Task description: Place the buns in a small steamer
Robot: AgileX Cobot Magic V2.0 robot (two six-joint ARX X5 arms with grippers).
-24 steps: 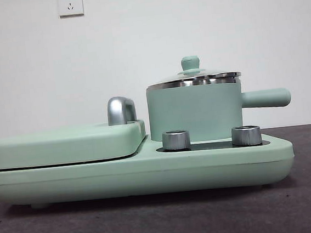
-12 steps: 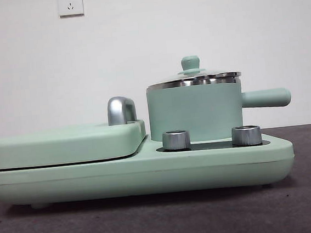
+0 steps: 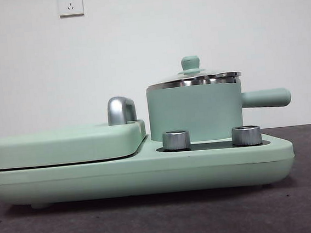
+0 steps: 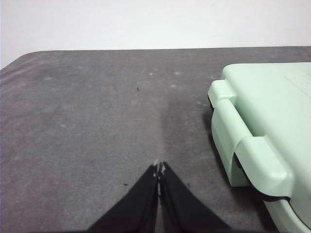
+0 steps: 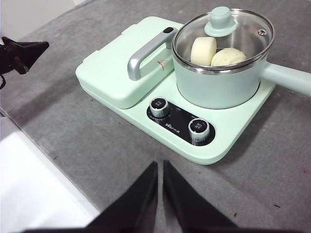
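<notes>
Over on the left, left pincer (image 4: 159,167) pressed closed on nothing, hovering above bare grey felt-topped bench (image 4: 87,121), just beside the corner of the flat mint-green hinged griddle lid (image 4: 265,111). Idle, by the look of it.

Moving across: curved steel griddle handle (image 5: 146,58), then two steel dials (image 5: 159,106) on the black control strip of the mint-green cooker base (image 5: 223,145).

Now the prize: mint-green cylindrical steamer pot with steel rim (image 5: 218,82) seated on the base, glass lid with green knob (image 5: 221,22) already on. Through the glass, both white dough buns inside, side by side: smooth rounded one (image 5: 202,50) standing on edge, ribbed shell-shaped one (image 5: 228,57) touching it. Green specks too fine to make out through the lid.

Handling call: soft, light, easily dented dough; best pinched gently across the short sides, never squeezed hard. Pot itself rigid, best taken by its straight side handle (image 5: 286,77), long axis running out toward the right in the front view.

Right pincer (image 5: 160,167) closed and empty, poised high over the bench, well apart from the cooker.

Task looks complete.
</notes>
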